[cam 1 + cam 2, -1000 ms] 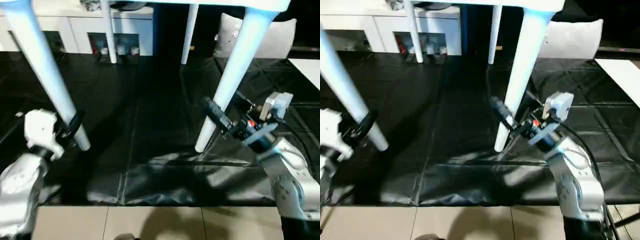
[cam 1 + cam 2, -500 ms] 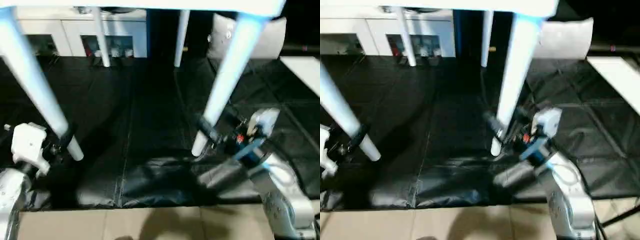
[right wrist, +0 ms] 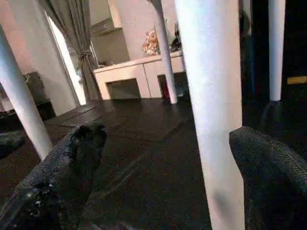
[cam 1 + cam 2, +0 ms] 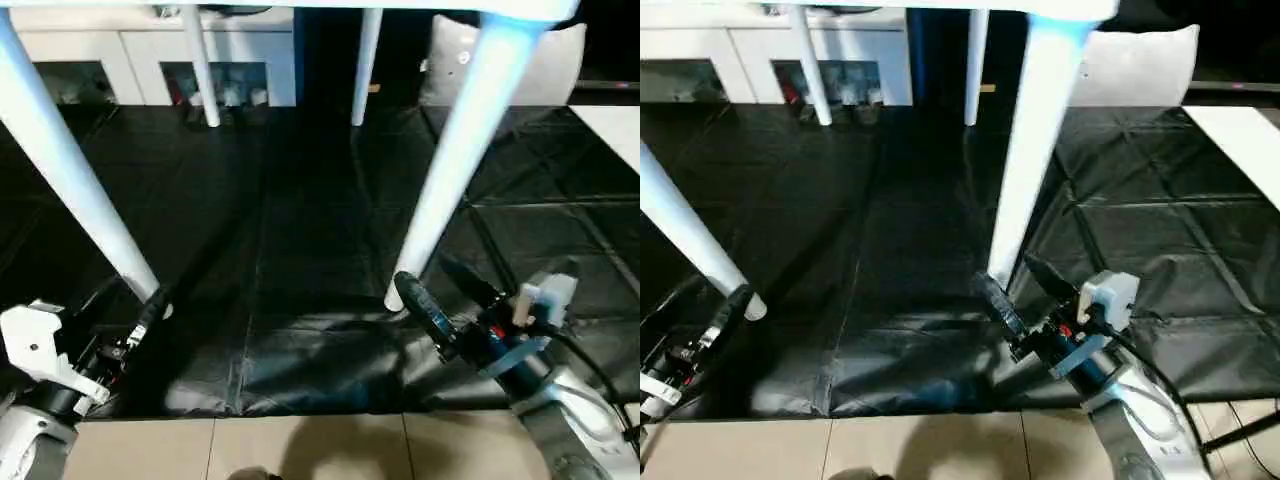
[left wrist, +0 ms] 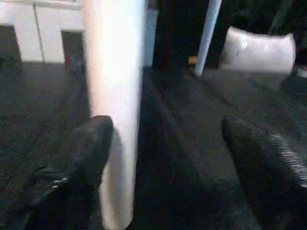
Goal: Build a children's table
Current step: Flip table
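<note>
The children's table stands upright on the black mat [image 4: 300, 220], its white tabletop [image 4: 300, 6] along the top of the head views. Four white legs reach down: near left leg [image 4: 70, 170], near right leg [image 4: 460, 150] and two far legs [image 4: 205, 70]. My left gripper [image 4: 125, 305] is open by the near left leg; in the left wrist view that leg [image 5: 115, 96] stands just beside one finger [image 5: 81, 163]. My right gripper [image 4: 445, 295] is open just in front of the near right leg's foot, and that leg [image 3: 211, 96] stands between its fingers [image 3: 72, 163], gripped by neither.
A grey cushion [image 4: 550, 60] leans at the back right. White cabinets [image 4: 130, 60] line the back wall. A white surface [image 4: 615, 125] juts in at the right edge. Beige floor tiles [image 4: 300, 450] begin at the mat's near edge.
My left gripper has opened off the near left leg and drawn back. The right arm has drawn back and down, still open. The camera has shifted too.
</note>
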`<state>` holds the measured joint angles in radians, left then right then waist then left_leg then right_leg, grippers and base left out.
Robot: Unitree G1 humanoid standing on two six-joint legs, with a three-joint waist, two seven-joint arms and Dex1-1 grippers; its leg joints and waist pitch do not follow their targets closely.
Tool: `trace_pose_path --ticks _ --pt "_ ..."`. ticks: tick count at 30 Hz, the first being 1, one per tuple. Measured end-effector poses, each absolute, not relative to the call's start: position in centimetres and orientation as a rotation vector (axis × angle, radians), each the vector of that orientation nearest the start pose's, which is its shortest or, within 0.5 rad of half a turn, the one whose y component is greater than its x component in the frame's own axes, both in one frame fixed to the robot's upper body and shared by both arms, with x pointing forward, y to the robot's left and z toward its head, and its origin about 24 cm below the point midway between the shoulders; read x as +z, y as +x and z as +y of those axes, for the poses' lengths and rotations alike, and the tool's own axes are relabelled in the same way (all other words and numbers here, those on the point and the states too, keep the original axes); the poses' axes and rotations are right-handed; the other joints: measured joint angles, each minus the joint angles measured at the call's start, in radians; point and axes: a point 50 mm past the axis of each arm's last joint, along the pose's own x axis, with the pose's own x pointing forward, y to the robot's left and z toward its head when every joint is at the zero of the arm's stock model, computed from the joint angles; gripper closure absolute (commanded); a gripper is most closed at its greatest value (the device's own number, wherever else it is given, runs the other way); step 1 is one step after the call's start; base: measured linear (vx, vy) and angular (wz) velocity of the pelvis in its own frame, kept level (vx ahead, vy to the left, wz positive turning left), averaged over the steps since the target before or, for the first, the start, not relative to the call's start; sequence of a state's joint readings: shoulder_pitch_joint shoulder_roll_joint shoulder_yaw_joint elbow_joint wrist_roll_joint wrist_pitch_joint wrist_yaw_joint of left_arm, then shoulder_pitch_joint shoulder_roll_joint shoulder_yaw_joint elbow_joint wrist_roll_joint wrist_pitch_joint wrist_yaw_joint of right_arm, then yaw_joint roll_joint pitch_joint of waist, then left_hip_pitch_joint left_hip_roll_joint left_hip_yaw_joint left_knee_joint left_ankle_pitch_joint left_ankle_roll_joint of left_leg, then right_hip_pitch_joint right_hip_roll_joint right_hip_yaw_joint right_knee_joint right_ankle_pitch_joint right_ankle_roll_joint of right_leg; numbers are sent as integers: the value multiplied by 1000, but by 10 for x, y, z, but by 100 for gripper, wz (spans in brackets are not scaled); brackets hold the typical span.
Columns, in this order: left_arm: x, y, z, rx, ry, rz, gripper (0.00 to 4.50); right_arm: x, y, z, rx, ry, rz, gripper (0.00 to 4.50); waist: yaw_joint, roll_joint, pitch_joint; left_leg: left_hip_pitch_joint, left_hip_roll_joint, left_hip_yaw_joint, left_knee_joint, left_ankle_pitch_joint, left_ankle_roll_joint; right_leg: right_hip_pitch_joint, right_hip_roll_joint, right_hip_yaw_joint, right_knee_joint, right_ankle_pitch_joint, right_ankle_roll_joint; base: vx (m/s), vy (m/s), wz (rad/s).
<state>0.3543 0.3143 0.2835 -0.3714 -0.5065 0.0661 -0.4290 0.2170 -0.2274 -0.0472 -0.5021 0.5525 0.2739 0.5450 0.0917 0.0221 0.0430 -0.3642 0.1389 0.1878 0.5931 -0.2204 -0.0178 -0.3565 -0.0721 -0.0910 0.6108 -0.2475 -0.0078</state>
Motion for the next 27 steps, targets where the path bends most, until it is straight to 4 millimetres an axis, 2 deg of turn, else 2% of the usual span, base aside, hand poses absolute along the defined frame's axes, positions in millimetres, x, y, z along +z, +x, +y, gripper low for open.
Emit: trace_pose_path --ticks 4,10,12,13,14,15,16,17,18,19,20,21,22,23,24,25,26,27 --pt "79 179 236 -231 -104 -57 52 96 198 -152 657 294 -80 0 -1 -1 0 10 0 0 0 0 0 8 0 0 -1 -3 5 0 0 0" --pt "76 178 235 -233 -105 -35 52 92 203 -145 652 312 -49 0 -3 1 2 9 0 0 0 0 0 8 0 0 -1 0 1 0 0 0" --pt "78 175 232 -247 -106 -20 52 91 203 -144 660 310 -38 0 -3 0 2 2 0 -1 1 1 1 4 1 0 0 3 -2 0 0 0" --pt "81 174 229 -258 -103 -19 52 91 202 -144 663 306 -35 0 -3 -1 0 -8 0 -2 4 8 11 -6 2 0 1 6 -1 0 0 0" --pt "85 174 226 -271 -101 -29 52 92 203 -145 666 299 -36 0 -4 1 -4 -33 2 -6 17 15 15 -28 6 0 9 18 3 0 0 0" --pt "88 175 224 -277 -98 -39 52 93 204 -145 668 296 -38 0 -4 5 -8 -62 4 -13 33 20 15 -51 11 1 18 25 2 -57 3 8" --pt "89 177 221 -283 -99 -45 52 93 204 -145 668 294 -37 0 -4 8 -10 -97 8 -20 50 24 19 -80 15 -1 27 31 3 -145 -7 11" --pt "89 179 219 -291 -102 -43 52 92 204 -145 669 291 -32 0 -4 9 -11 -117 10 -22 55 31 23 -96 15 -5 30 36 4 -145 -7 11" --pt "88 179 217 -297 -107 -36 52 91 204 -145 671 286 -23 0 -4 12 -9 -128 12 -22 54 34 33 -104 14 -8 26 44 0 -177 -5 7" --pt "85 179 213 -311 -110 -25 52 89 202 -146 667 283 -9 0 -3 17 -6 -127 15 -21 47 42 44 -100 15 -12 9 55 -10 -192 18 1" --pt "83 180 210 -322 -111 -17 52 87 201 -147 664 283 0 0 -4 24 6 -109 18 -20 45 37 36 -89 13 -19 -2 54 0 -192 18 1" --pt "81 180 208 -332 -112 -6 52 86 201 -147 664 285 6 0 -10 35 23 -84 26 -17 49 26 22 -60 8 -36 -13 48 4 -227 35 -11" --pt "79 180 206 -341 -101 5 52 86 201 -147 668 292 7 0 -14 58 39 -73 38 -21 44 18 9 -18 6 -73 4 -3 9 -232 52 -7" --pt "82 185 203 -365 -83 -7 52 85 199 -148 662 298 9 0 2 57 43 -70 36 -4 43 18 8 -27 -9 -72 115 -69 1 -232 52 -7" --pt "89 193 197 -398 -73 -42 52 81 196 -150 656 296 30 0 41 32 37 -75 41 37 43 18 8 -16 -17 -57 190 -119 -12 -179 1 11" --pt "93 193 195 -405 -74 -76 52 80 198 -150 675 285 38 0 65 -17 16 -98 39 86 62 17 -2 23 -21 5 215 -235 10 1 -174 25" --pt "86 191 194 -387 -109 -66 52 83 204 -149 695 269 25 0 57 -9 22 -120 43 60 140 6 -34 8 -20 13 236 -239 17 1 -174 25" --pt "70 185 192 -384 -143 7 52 84 207 -149 695 263 20 0 64 10 25 -105 36 -11 200 7 -33 15 -11 17 241 -239 17 128 -119 11"
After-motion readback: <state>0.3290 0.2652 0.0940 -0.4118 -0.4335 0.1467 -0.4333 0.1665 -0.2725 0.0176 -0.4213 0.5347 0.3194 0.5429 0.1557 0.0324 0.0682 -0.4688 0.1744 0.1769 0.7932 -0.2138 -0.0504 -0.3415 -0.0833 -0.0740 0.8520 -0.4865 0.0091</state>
